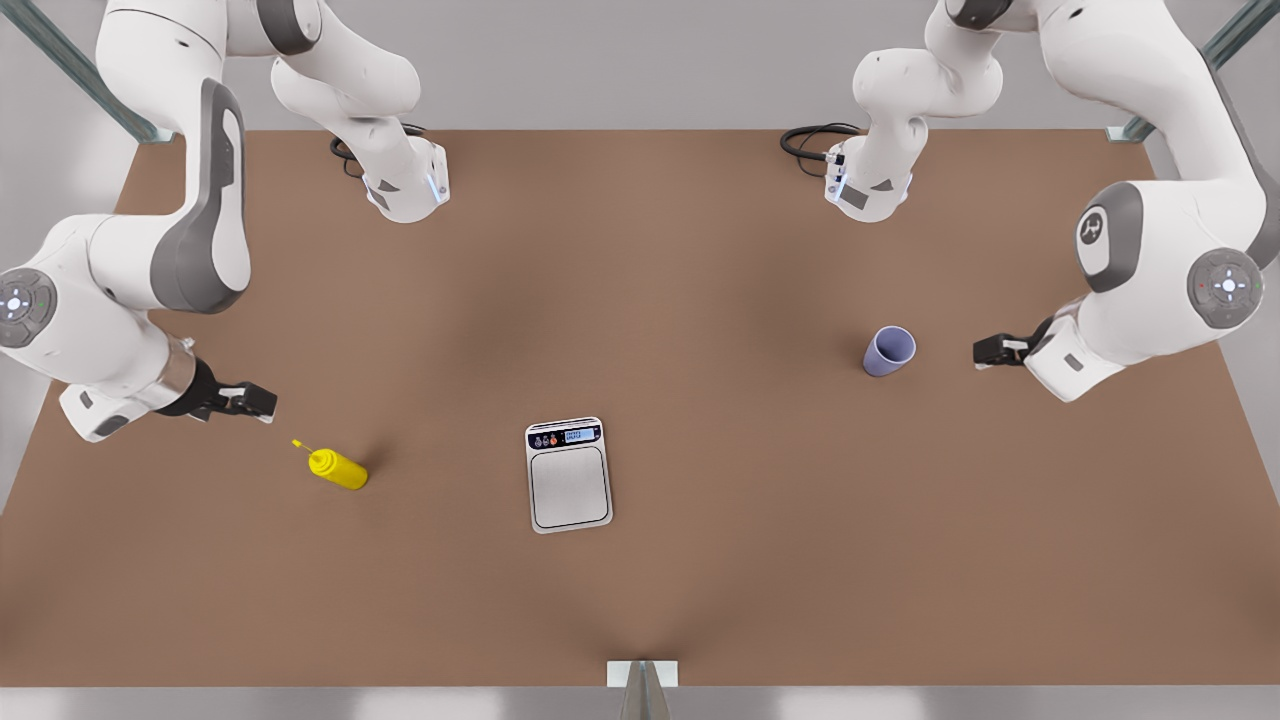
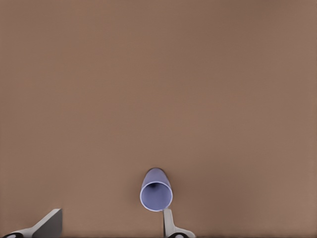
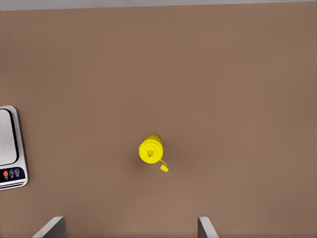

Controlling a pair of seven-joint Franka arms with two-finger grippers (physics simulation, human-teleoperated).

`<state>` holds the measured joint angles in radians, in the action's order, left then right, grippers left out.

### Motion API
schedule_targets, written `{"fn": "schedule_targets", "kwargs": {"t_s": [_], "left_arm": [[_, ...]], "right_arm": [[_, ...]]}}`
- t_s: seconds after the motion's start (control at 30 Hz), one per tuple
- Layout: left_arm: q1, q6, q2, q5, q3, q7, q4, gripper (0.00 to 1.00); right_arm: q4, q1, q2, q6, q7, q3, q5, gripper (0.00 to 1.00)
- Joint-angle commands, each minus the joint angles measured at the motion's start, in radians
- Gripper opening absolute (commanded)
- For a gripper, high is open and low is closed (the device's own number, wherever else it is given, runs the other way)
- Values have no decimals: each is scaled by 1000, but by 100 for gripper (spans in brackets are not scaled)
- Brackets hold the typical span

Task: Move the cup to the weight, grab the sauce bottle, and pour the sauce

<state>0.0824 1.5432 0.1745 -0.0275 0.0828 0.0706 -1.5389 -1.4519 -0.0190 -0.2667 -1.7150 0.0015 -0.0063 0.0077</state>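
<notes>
The lavender-blue cup (image 1: 889, 351) stands upright on the brown table at the front view's right. My left gripper (image 1: 985, 350) hovers beside it on the right, open; in the left wrist view the cup (image 2: 157, 191) sits just ahead of one fingertip (image 2: 167, 220) of the left gripper (image 2: 109, 227). The yellow sauce bottle (image 1: 338, 468) stands at the front view's left, nozzle up. My right gripper (image 1: 260, 402) is above and left of it, open; the right wrist view looks down on the bottle (image 3: 151, 148), ahead of the right gripper (image 3: 129, 229). The weight (image 1: 569, 486), a silver scale, lies in the middle with nothing on its plate.
The weight's edge (image 3: 10, 148) appears in the right wrist view too. Both arm bases (image 1: 405, 185) (image 1: 868, 185) stand at the table's far side with black cables (image 1: 812, 140). A metal post (image 1: 642, 690) rises at the near edge.
</notes>
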Motion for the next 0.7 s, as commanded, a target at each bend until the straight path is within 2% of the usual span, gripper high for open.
{"fn": "schedule_targets", "kwargs": {"t_s": [0.0,0.07,0.1,0.17,0.23,0.3,0.4,0.47,0.6,0.67], "left_arm": [[-3,-2,0,4,-1,3,2,100],[-4,-100,75,-3,2,49,131,100],[-1,-107,79,-15,2,37,132,100],[0,-89,75,-20,5,28,123,100],[0,-8,26,-18,6,12,22,100],[0,63,-61,-17,8,-48,-113,100],[0,127,-109,-17,8,-54,-220,100],[0,230,-190,-12,8,-52,-388,100],[0,360,-233,-12,11,-57,-563,100],[0,428,-244,-11,11,-55,-636,100]], "right_arm": [[1,1,0,0,-2,0,0,100],[-2,-4,-2,-3,-11,0,-2,100],[-4,-4,-2,-8,-14,0,-2,100],[-10,-22,-8,-15,-233,0,0,100],[-19,-79,-37,-40,-552,0,34,100],[-111,-130,-34,-120,-808,0,104,100],[-237,-217,-39,-181,-1069,0,290,100],[-277,-249,-69,-216,-1206,-1,342,100],[-410,-349,-118,-324,-1529,-1,597,100],[-413,-378,-175,-324,-1706,0,640,100]]}}
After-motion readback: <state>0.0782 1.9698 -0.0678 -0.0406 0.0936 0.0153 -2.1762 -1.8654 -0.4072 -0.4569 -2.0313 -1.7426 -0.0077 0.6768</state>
